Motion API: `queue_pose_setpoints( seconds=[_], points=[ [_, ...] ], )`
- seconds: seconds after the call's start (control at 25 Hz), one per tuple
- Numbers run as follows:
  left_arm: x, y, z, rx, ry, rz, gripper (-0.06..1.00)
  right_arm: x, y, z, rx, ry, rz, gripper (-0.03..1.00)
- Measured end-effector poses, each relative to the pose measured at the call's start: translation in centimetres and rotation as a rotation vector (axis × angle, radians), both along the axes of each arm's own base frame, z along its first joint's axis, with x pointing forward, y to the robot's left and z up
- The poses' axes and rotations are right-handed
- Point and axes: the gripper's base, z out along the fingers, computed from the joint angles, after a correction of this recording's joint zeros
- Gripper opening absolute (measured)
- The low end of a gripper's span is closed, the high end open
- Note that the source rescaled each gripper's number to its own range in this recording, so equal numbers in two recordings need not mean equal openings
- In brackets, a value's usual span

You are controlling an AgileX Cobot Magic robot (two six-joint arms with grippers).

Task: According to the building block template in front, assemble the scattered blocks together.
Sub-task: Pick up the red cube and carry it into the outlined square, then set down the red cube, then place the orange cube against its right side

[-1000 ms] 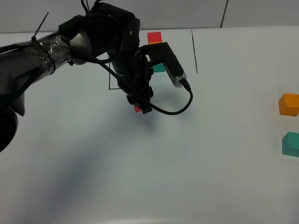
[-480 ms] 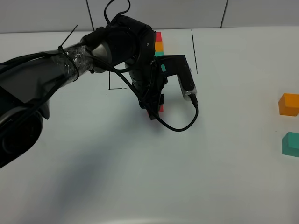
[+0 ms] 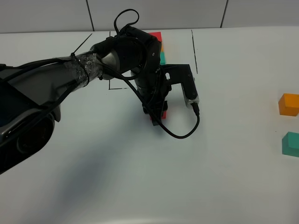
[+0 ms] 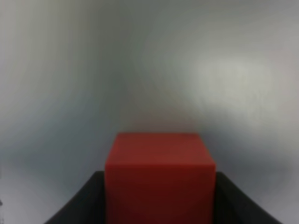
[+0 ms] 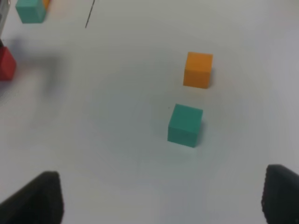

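- Waiting nearest, the teal cube point(image 3: 291, 143) and orange cube point(image 3: 288, 104) sit apart; the right gripper point(image 5: 161, 200) hangs spread, empty.
- Pinching the red cube point(image 4: 160, 172), the left gripper point(image 3: 156, 113) has swung out from the template point(image 3: 158, 36) — a build spot probably comes next.
- Farthest: the template, half-hidden.

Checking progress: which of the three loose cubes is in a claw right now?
The red cube, clamped in the left claw; the orange cube and teal cube lie free, far right.
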Motion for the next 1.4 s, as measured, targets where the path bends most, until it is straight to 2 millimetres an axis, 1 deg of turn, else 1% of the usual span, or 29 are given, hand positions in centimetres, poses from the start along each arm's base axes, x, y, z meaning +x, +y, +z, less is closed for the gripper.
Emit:
queue_pose_setpoints(
  seconds=[0.56, 0.6, 0.64, 0.72, 0.88, 0.96, 1.0, 1.12, 1.24, 1.4],
  points=[
    [0.3, -0.2, -0.1, -0.017, -0.03, -0.023, 0.01, 0.0, 0.0, 0.0, 0.0, 0.0, 0.0, 0.72],
    [0.3, -0.2, -0.2, -0.019, -0.031, -0.022, 0.04, 0.0, 0.0, 0.0, 0.0, 0.0, 0.0, 0.72],
    [0.3, -0.2, -0.3, -0.016, -0.031, -0.023, 0.09, 0.0, 0.0, 0.0, 0.0, 0.0, 0.0, 0.72],
    [0.3, -0.1, -0.8, 0.004, -0.028, -0.03, 0.26, 0.0, 0.0, 0.0, 0.0, 0.0, 0.0, 0.72],
    [0.3, 0.0, -0.6, 0.015, -0.026, -0.035, 0.59, 0.0, 0.0, 0.0, 0.001, 0.0, 0.001, 0.72],
    [0.2, 0.1, 0.0, 0.014, -0.027, -0.035, 0.7, 0.0, 0.0, 0.0, 0.001, 0.0, 0.001, 0.72],
    [0.2, 0.1, 0.3, 0.015, -0.028, -0.035, 0.73, 0.0, 0.0, 0.0, 0.001, 0.0, 0.001, 0.72],
    [0.0, 0.3, 2.3, -0.001, -0.051, -0.035, 0.76, 0.0, 0.1, 0.0, 0.005, 0.0, 0.004, 0.72],
    [-0.4, 0.5, 4.3, -0.013, -0.059, -0.03, 0.77, 0.0, 0.1, 0.0, 0.005, 0.0, 0.004, 0.72],
    [-1.0, 0.8, 6.4, -0.023, -0.05, -0.018, 0.77, 0.0, 0.1, 0.0, 0.005, 0.0, 0.004, 0.72]
  ],
)
